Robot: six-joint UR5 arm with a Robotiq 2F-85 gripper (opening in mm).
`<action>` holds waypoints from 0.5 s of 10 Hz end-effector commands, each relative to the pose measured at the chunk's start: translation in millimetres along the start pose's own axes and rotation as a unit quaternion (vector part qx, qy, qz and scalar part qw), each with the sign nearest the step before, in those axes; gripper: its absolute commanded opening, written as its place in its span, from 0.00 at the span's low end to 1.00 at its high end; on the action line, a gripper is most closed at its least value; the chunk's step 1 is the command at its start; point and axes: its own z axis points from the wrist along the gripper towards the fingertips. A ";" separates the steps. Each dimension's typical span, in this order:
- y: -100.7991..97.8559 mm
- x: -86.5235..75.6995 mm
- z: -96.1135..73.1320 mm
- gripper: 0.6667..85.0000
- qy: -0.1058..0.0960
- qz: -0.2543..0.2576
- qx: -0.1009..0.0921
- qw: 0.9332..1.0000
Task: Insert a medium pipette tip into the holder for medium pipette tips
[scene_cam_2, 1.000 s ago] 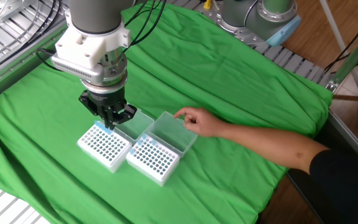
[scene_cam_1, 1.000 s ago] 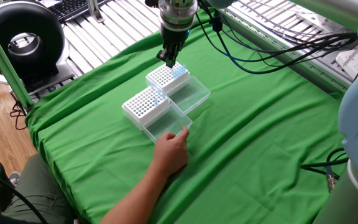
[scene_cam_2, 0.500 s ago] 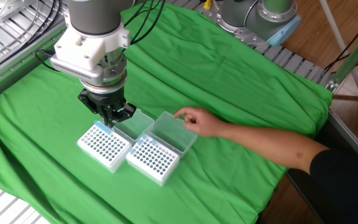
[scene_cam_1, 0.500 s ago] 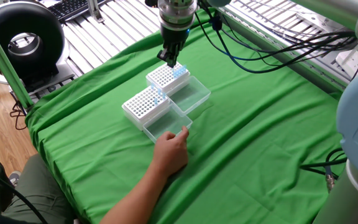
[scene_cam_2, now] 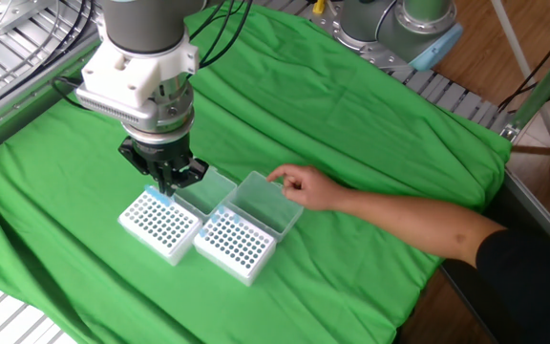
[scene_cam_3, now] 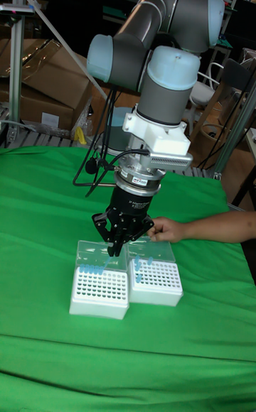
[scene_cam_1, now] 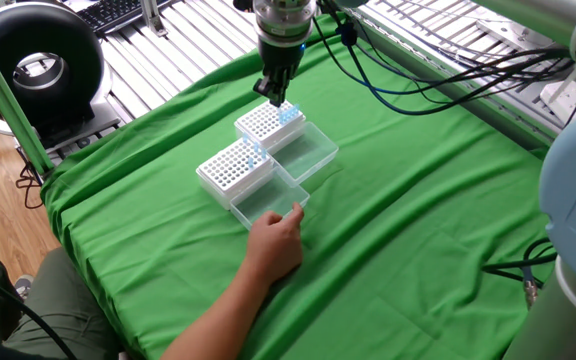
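Two look-alike white racks with open clear lids sit side by side on the green cloth. My gripper (scene_cam_1: 273, 97) (scene_cam_2: 167, 186) (scene_cam_3: 114, 247) hangs just above the back edge of one of them, the holder for medium pipette tips (scene_cam_1: 266, 122) (scene_cam_2: 160, 225) (scene_cam_3: 99, 291). The fingers are pressed together and point straight down. The medium pipette tip between them is too thin to make out clearly. A few blue tips stand in a row at the holder's lid side.
The second rack (scene_cam_1: 233, 167) (scene_cam_2: 235, 247) (scene_cam_3: 155, 278) touches the holder's side. A person's hand (scene_cam_1: 278, 240) (scene_cam_2: 304, 186) (scene_cam_3: 167, 229) rests on that rack's open lid. Cables hang from the arm behind the gripper. A metal roller table borders the cloth.
The gripper has stayed still over the holder. The racks and the person's hand have stayed where they were.
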 end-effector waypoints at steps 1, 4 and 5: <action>3.4 -5.8 -1.6 0.00 -0.005 0.004 -0.007 1.000; 2.8 -10.4 1.7 0.00 -0.012 0.004 -0.007 1.000; 1.8 -11.3 3.2 0.00 -0.015 0.003 -0.006 1.000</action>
